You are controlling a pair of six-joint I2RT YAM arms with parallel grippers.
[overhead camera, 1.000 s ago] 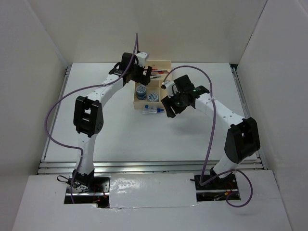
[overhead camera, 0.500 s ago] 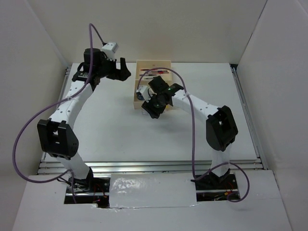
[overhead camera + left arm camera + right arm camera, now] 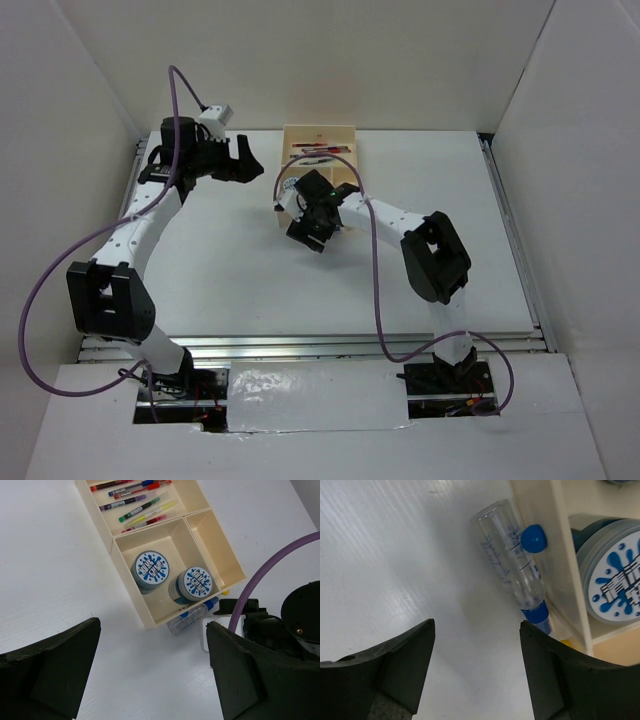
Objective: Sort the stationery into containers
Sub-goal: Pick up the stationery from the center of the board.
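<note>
Your right end effector (image 3: 476, 677), spread wide, has come over the clear blue-capped plastic tube (image 3: 512, 572); your left end effector (image 3: 150, 672) is wide too.

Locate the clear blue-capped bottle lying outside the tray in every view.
Top external: not visible; the right tool hangs over the spot beside the cream tray.
Left wrist: the clear bottle is at lower centre, lying just outside the tray's outer wall.
Right wrist: upper centre, beside that same wall.
Shared landmark: the cream tray, seen in all three views.
</note>
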